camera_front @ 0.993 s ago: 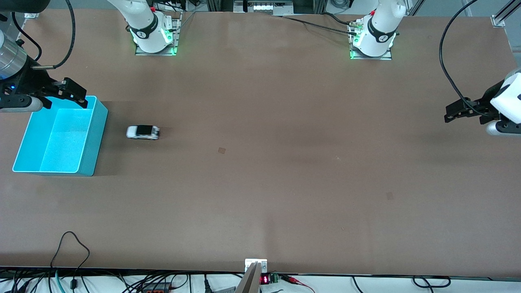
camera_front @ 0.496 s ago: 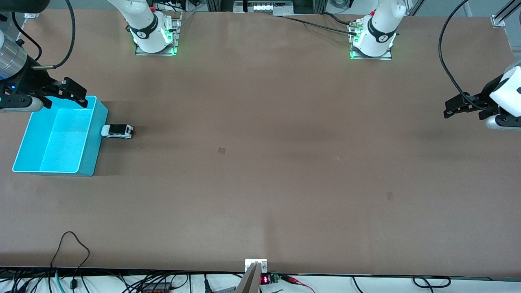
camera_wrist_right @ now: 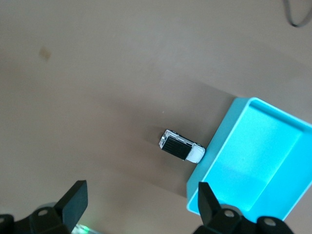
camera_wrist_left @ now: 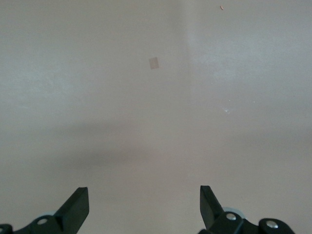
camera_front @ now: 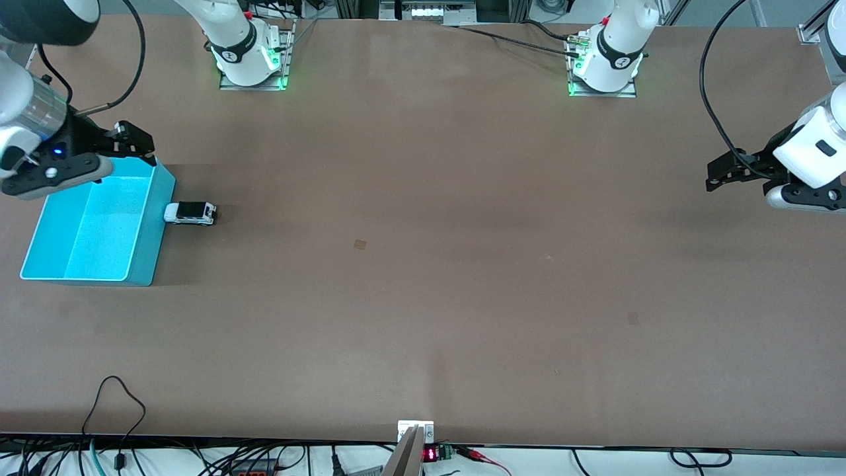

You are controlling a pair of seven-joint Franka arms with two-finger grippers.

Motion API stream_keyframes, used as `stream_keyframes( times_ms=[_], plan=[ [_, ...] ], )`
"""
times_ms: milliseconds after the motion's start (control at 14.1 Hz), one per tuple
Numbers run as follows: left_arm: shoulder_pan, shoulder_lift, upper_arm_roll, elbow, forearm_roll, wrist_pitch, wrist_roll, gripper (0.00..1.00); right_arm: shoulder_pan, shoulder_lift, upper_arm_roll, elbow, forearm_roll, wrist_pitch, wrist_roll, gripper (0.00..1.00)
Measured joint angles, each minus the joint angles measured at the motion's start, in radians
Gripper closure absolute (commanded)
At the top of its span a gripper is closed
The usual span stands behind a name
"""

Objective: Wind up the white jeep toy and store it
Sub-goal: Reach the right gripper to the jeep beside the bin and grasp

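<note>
The white jeep toy [camera_front: 190,213] stands on the table with its nose against the outer wall of the cyan bin [camera_front: 147,244], at the right arm's end of the table. It also shows in the right wrist view [camera_wrist_right: 181,146], touching the bin [camera_wrist_right: 263,156]. My right gripper [camera_front: 135,145] is open and empty, up in the air over the bin's corner nearest the robot bases. My left gripper [camera_front: 720,173] is open and empty, up over the bare table at the left arm's end. In the left wrist view its fingertips [camera_wrist_left: 78,207] frame only the tabletop.
The cyan bin has nothing in it. Small tape marks [camera_front: 359,244] lie on the brown table. Cables [camera_front: 112,403] hang at the table edge nearest the front camera. The robot bases [camera_front: 248,56] stand along the edge farthest from that camera.
The jeep rolled toward the bin and stopped against its wall, then stayed still. My right gripper sank and shifted slightly toward the table's middle. My left gripper moved a little inward.
</note>
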Motion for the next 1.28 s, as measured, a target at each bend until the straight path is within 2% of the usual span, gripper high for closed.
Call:
stream_keyframes(
  times_ms=[284,638,993,1277],
  plan=[
    [-0.001,-0.002,-0.019,0.000,0.000,0.000,-0.061,0.00,-0.042,0.018,-0.005,-0.107,0.000,0.052,-0.381,0.00],
    [-0.001,-0.014,-0.038,0.000,0.001,0.000,-0.077,0.00,-0.091,0.030,-0.005,-0.347,0.000,0.313,-0.755,0.00],
    [-0.001,-0.023,-0.039,-0.012,0.002,-0.003,-0.047,0.00,-0.136,0.036,-0.005,-0.585,0.000,0.627,-0.952,0.00],
    [-0.001,-0.035,-0.039,-0.027,0.003,-0.003,-0.046,0.00,-0.170,0.079,-0.005,-0.677,0.000,0.819,-1.048,0.00]
  ],
)
